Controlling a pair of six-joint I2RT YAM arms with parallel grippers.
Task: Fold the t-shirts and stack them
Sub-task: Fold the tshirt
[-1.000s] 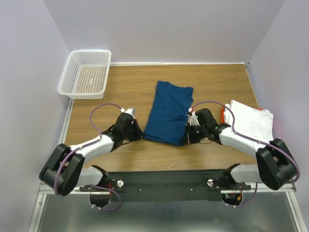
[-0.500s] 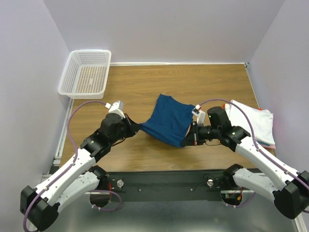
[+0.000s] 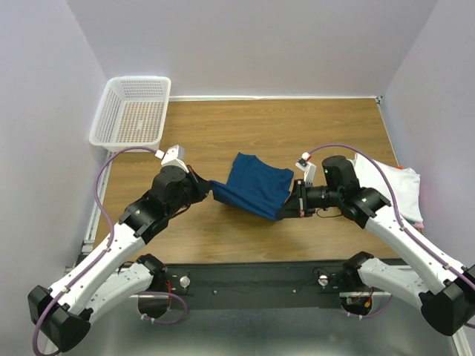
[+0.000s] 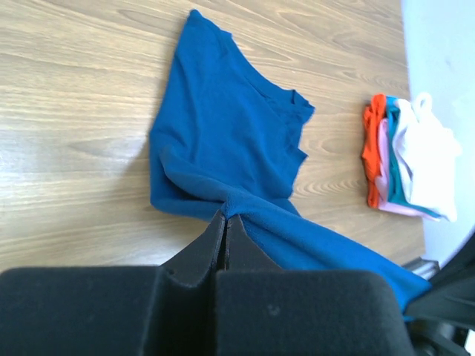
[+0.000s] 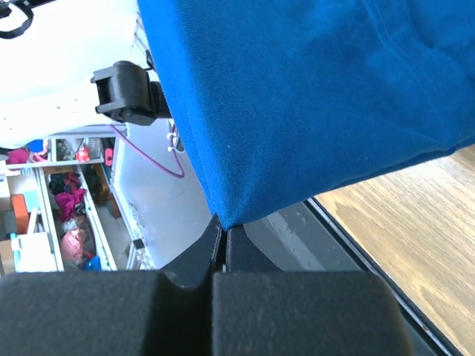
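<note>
Bright, even light; soft shadow beside the blue tee (image 4: 223,133), and the right wrist view's backdrop glares white.

Both arms reach forward and lean in toward each other across the middle. The left arm (image 3: 119,241) stretches up from its base at the lower left in one long diagonal, its wrist bent so that the left gripper (image 3: 208,191) points right. The right arm (image 3: 404,233) mirrors it from the lower right, forearm turned inward, and the right gripper (image 3: 288,211) points left. In each wrist view the two black fingers (image 4: 202,252) are pressed tight together, tip to tip, with an edge of the blue tee (image 3: 252,189) pinched between them. The two grippers face one another, well apart.
</note>
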